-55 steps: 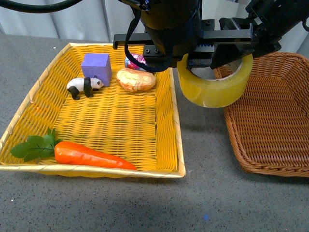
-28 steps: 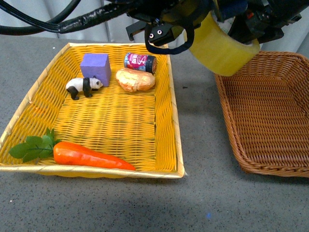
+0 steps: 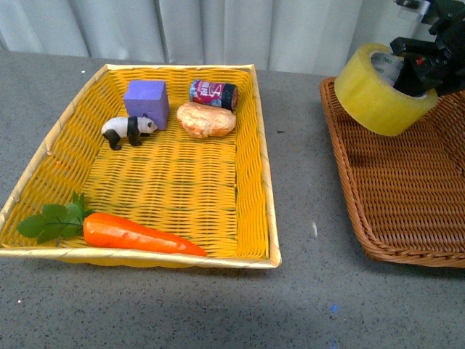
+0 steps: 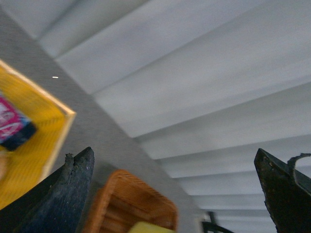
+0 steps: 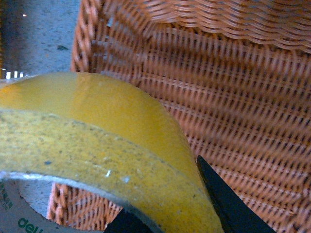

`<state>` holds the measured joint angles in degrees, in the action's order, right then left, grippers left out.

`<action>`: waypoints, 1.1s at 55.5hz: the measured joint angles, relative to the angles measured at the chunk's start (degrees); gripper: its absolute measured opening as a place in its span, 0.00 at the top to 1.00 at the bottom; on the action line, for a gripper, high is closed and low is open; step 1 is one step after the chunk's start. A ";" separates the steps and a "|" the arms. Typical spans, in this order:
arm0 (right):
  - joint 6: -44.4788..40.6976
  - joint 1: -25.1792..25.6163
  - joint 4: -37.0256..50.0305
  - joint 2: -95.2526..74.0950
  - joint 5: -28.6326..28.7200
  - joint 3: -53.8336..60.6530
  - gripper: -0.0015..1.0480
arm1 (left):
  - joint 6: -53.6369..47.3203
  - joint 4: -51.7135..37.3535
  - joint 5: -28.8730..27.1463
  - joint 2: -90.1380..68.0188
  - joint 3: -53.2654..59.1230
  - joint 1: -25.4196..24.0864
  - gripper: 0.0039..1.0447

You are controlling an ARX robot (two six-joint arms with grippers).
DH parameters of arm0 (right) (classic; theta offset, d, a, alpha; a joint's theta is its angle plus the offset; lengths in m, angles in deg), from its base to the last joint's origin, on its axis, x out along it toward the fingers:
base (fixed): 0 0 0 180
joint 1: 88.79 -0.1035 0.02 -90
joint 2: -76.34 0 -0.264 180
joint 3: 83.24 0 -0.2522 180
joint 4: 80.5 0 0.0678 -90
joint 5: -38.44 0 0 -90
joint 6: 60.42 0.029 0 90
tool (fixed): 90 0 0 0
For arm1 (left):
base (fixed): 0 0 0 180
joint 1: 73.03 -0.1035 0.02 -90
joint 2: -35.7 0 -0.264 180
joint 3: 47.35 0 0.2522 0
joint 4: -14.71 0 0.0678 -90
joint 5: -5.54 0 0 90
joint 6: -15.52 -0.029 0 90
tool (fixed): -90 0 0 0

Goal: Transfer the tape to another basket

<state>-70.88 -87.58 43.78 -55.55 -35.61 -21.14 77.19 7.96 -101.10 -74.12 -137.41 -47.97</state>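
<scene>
Gray speckled bench (image 3: 305,291), pale curtain (image 3: 218,29) behind it. Two baskets on it. The yellow basket (image 3: 167,182) has one purple cube (image 3: 147,102), one panda (image 3: 127,131), one bread roll (image 3: 206,120), one can (image 3: 213,93) and one carrot (image 3: 138,234). One tape (image 3: 378,91) hangs tilted over the brown basket (image 3: 407,211), at its far left corner, with the right gripper (image 3: 421,69) jaws clamped on it. Left gripper (image 4: 170,155) jaws are spread wide.

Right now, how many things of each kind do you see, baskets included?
Baskets: 2 (yellow basket, brown wicker basket)
Food and drink: 3 (carrot, bread roll, small can)
Toys: 2 (purple block, panda figure)
Tape rolls: 1 (tape)
Total: 8
</scene>
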 joint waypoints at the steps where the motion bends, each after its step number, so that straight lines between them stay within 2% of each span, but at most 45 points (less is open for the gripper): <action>1: -0.09 0.28 0.20 0.13 -0.33 0.09 0.85 | -0.50 0.87 -1.40 -0.35 0.00 0.02 0.06; 6: -0.57 1.53 1.14 0.70 -2.67 1.97 0.85 | -5.22 5.03 -8.63 -2.01 0.09 -0.24 0.06; 20: -2.67 3.76 4.96 0.87 -6.84 9.84 0.85 | -20.90 8.94 -26.58 -3.15 -0.04 -2.93 0.06; 25: -2.93 4.07 6.16 0.87 -7.54 11.30 0.85 | -22.67 11.98 -28.13 -3.19 -0.68 -3.32 0.06; 38: -4.24 4.68 10.08 0.87 -9.01 14.12 0.84 | -24.94 11.76 -28.52 -3.15 -0.68 -3.63 0.06; 44: -4.22 5.09 13.66 1.16 -8.63 15.91 0.68 | -25.33 12.28 -28.70 -3.06 -0.68 -3.69 0.06; 47: -4.20 5.51 18.05 2.78 -9.29 18.91 0.56 | -26.08 12.17 -28.98 -2.67 -0.68 -3.87 0.06; 49: -4.07 5.66 19.65 3.56 -9.55 19.93 0.51 | -26.18 12.26 -28.98 -2.43 -0.68 -4.00 0.06; 56: -1.57 7.82 33.86 12.48 -13.05 28.06 0.22 | -29.11 10.03 -30.47 -1.25 -0.59 -4.48 0.06; 61: -0.79 9.03 41.35 18.56 -14.73 33.31 0.07 | -29.66 10.10 -31.01 -0.90 -0.61 -4.70 0.06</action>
<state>-71.67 -78.55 85.13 -37.00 -50.34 12.17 47.53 18.06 -132.12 -75.01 -138.02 -52.67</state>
